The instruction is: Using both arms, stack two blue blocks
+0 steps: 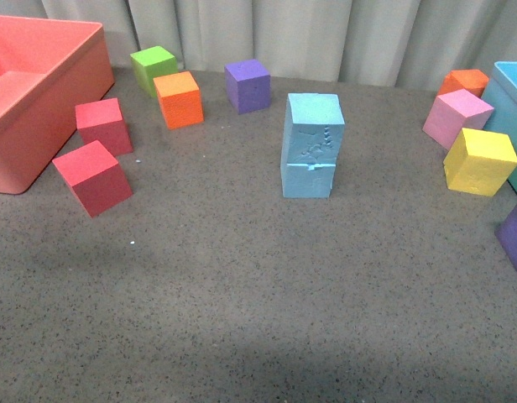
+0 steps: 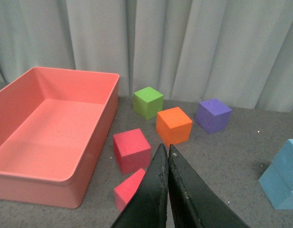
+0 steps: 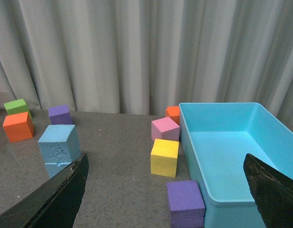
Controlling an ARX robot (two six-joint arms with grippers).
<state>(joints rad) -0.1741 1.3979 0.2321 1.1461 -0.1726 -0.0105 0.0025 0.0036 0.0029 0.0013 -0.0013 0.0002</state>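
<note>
Two sky-blue blocks stand stacked in the middle of the table. The upper one (image 1: pixel 314 128) has embossed relief on its front face. The lower one (image 1: pixel 308 179) has a small notch at its top edge. The stack also shows in the left wrist view (image 2: pixel 284 175) and in the right wrist view (image 3: pixel 59 147). Neither arm shows in the front view. My left gripper (image 2: pixel 165 148) is shut and empty, above the red blocks, far from the stack. My right gripper (image 3: pixel 168 164) is open and empty, above a purple block (image 3: pixel 185 203) and a yellow block (image 3: pixel 164 156).
A salmon bin (image 1: pixel 28 96) stands at the left, a turquoise bin (image 3: pixel 232 152) at the right. Two red blocks (image 1: pixel 94 176), a green block (image 1: pixel 153 67), an orange block (image 1: pixel 178 99) and a purple block (image 1: pixel 248 85) lie left of the stack. Pink (image 1: pixel 456 117), orange and yellow blocks lie at the right.
</note>
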